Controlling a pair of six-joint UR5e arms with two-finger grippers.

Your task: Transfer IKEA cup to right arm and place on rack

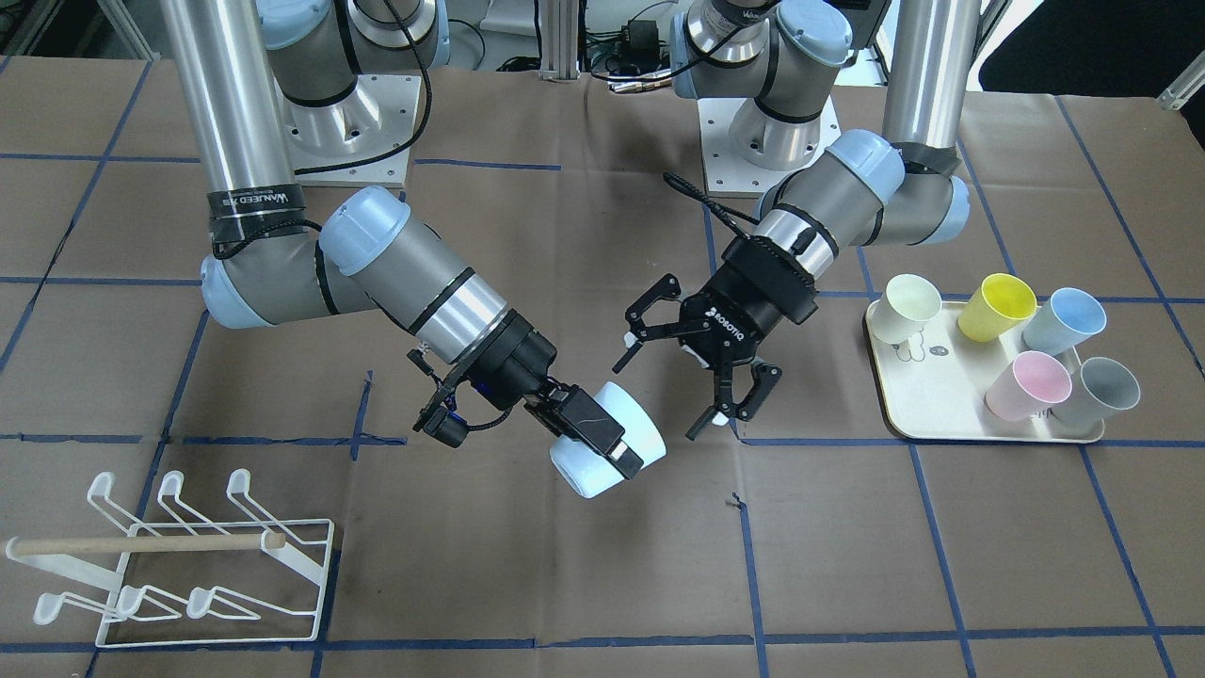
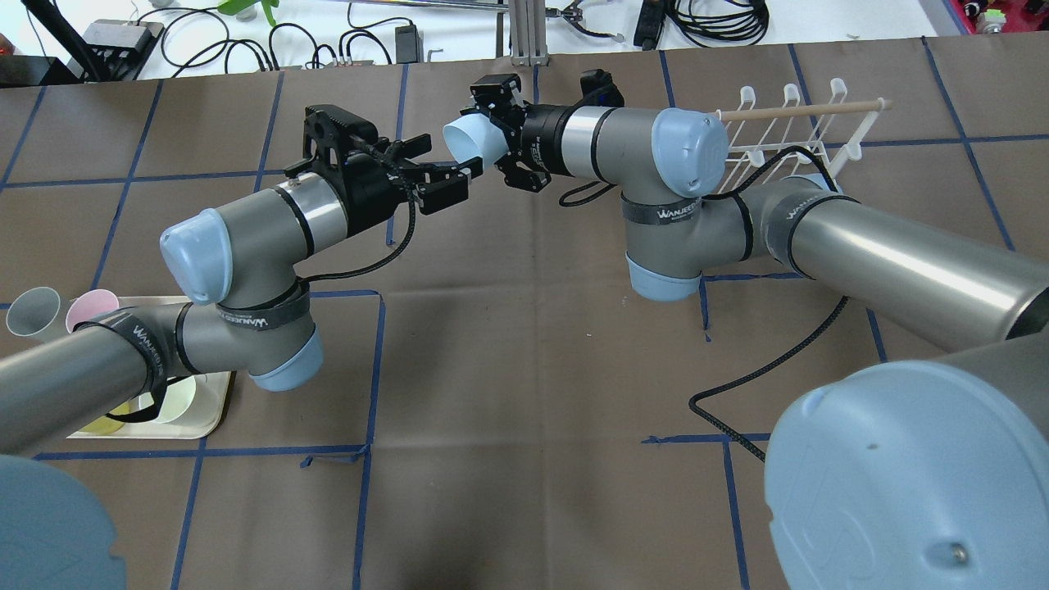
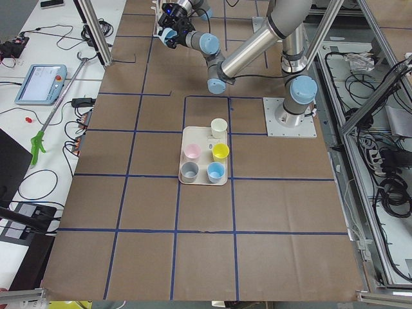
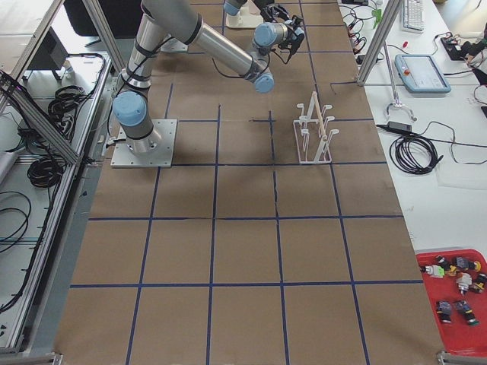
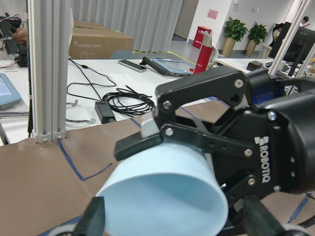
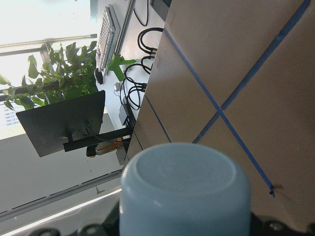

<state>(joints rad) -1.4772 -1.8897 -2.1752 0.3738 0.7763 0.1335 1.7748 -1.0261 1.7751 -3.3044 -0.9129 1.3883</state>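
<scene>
From the front, the white wire rack sits far left on the table. Next over, the right gripper is clamped across the pale blue IKEA cup, holding it tipped on its side above the table, well apart from the rack. The left gripper is just beside the cup's rim, jaws spread wide and gripping nothing. A cream tray of cups is far right.

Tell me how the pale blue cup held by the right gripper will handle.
The pale blue cup looks like thin plastic, so probably light. Its smooth wall may slip in the right gripper. Round and tapered, it would likely roll if dropped sideways.
</scene>
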